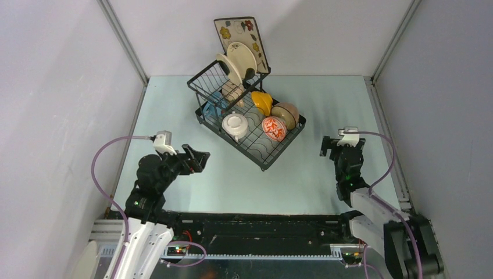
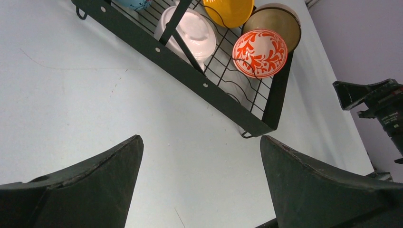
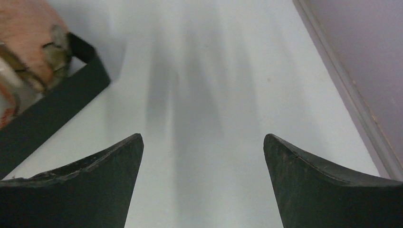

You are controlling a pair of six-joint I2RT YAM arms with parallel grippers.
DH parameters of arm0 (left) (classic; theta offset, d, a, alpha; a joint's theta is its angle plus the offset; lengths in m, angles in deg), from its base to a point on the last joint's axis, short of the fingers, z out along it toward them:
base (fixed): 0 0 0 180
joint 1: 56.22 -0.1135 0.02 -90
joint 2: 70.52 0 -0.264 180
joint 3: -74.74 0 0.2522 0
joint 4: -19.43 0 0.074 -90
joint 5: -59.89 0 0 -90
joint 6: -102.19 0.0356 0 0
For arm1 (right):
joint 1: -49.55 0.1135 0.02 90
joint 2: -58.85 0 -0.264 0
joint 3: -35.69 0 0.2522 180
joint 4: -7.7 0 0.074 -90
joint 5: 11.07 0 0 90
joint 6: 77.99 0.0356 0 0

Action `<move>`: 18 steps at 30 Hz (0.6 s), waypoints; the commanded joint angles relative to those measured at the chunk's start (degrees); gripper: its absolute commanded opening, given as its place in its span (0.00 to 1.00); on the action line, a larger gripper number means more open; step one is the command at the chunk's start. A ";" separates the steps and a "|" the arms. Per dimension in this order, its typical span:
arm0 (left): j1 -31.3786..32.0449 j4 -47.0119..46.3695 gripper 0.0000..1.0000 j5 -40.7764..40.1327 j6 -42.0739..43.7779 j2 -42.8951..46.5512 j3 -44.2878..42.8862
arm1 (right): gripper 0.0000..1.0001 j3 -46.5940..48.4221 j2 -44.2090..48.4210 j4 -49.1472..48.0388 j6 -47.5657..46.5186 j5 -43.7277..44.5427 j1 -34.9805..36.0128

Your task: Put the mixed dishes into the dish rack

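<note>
The black dish rack (image 1: 256,145) stands at the table's middle back. In it are the square floral plate (image 1: 240,39) and cream round plate (image 1: 238,61) upright at the back, a beige mug (image 1: 232,92), a blue mug (image 1: 213,108), the orange-yellow bowl (image 1: 262,102), tan bowl (image 1: 285,114), red-patterned bowl (image 1: 274,128) and white two-handled bowl (image 1: 235,125). My left gripper (image 1: 197,158) is open and empty, left of the rack's near corner. My right gripper (image 1: 334,145) is open and empty, right of the rack.
In the left wrist view, my open left gripper (image 2: 200,140) hovers over bare table, with the rack's rail (image 2: 190,71) and the red-patterned bowl (image 2: 260,52) ahead. In the right wrist view, the rack corner (image 3: 57,102) is at the left. Grey walls enclose the table.
</note>
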 commanded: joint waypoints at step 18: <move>1.24 -2.44 1.00 -3.78 -2.39 -1.26 0.29 | 0.99 1.96 -23.04 -25.54 3.18 -10.20 -11.96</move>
